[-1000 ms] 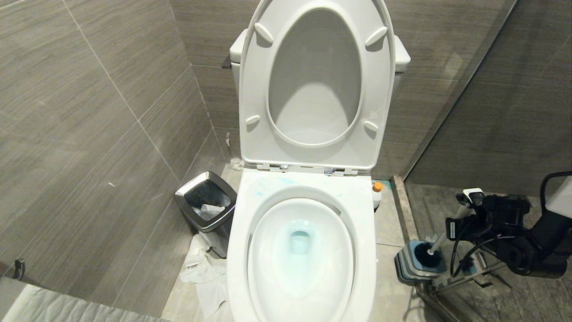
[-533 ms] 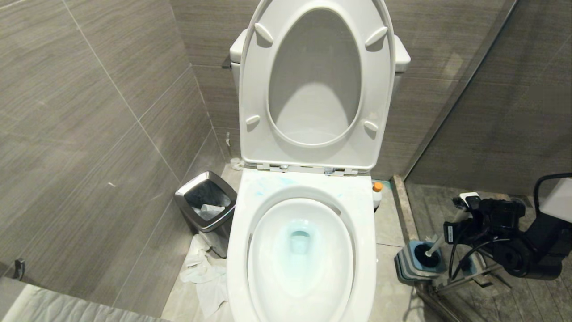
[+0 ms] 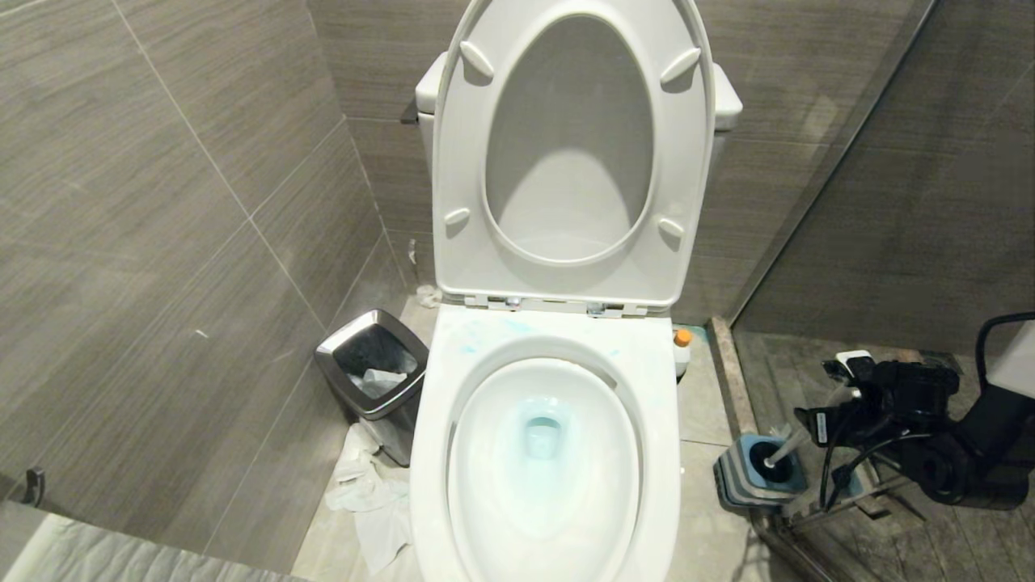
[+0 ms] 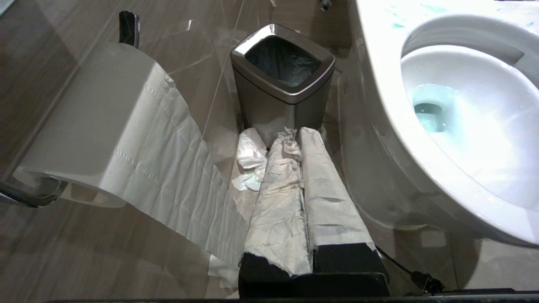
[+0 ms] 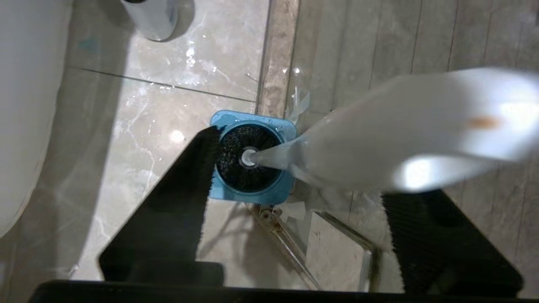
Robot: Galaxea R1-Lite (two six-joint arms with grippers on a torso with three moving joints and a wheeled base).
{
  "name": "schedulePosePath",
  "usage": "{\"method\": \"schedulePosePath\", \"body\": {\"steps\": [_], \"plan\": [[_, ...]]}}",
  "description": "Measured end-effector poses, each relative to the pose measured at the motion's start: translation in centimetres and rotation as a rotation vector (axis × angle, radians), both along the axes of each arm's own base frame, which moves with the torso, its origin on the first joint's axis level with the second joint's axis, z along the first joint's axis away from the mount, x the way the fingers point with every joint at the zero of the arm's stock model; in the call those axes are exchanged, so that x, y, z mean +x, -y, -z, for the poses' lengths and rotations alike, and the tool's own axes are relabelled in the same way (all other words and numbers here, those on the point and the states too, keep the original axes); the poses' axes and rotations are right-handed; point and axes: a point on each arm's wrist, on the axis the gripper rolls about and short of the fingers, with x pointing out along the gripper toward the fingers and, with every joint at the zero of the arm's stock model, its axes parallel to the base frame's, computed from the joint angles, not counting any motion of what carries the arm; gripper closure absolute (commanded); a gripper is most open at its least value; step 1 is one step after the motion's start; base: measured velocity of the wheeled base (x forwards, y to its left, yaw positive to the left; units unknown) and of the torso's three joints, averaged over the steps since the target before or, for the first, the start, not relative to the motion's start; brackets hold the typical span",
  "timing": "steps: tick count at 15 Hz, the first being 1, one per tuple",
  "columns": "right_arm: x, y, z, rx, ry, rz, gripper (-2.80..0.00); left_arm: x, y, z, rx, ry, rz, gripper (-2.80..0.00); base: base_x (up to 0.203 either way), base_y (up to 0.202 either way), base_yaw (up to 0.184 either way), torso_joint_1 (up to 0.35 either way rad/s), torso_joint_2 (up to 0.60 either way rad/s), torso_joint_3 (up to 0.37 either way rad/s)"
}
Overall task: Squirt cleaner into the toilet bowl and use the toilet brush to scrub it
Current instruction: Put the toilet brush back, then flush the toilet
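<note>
The toilet bowl stands with seat and lid raised. Light blue cleaner tints its water and smears the rim at the back. The toilet brush sits with its black bristle head in the blue square holder on the floor, right of the bowl. Its pale handle rises between the fingers of my right gripper, which is open and does not grip it. In the head view that gripper hangs over the holder. My left gripper, its fingers wrapped in paper, is shut low beside the bowl.
A chrome-rimmed trash bin stands left of the bowl with crumpled paper on the floor beside it. A toilet roll hangs on the left wall. A small orange-capped bottle sits behind the holder. A metal floor rail runs by the holder.
My right gripper's jaws have spread wide and let go of the brush handle, which stays standing in the holder. The left gripper has not moved.
</note>
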Motion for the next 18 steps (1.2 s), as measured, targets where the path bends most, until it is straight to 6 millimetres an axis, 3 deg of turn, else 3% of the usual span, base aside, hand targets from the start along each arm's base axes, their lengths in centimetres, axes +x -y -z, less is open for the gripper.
{"method": "schedulePosePath", "body": {"steps": [9, 14, 18], "plan": [[-7.8, -1.5, -4.8, -0.044, -0.021, -0.025, -2.80, 0.0, 0.0, 0.0, -0.001, 0.000, 0.000, 0.00, 0.000, 0.000, 0.000, 0.000, 0.00, 0.000], [-11.1, -2.3, -10.1, -0.051, 0.153, -0.071, -2.80, 0.0, 0.0, 0.0, 0.000, 0.000, 0.000, 0.00, 0.000, 0.000, 0.000, 0.000, 0.00, 0.000], [-14.2, -3.2, -15.5, -0.093, 0.378, -0.126, -2.80, 0.0, 0.0, 0.0, 0.000, 0.000, 0.000, 0.00, 0.000, 0.000, 0.000, 0.000, 0.00, 0.000]]}}
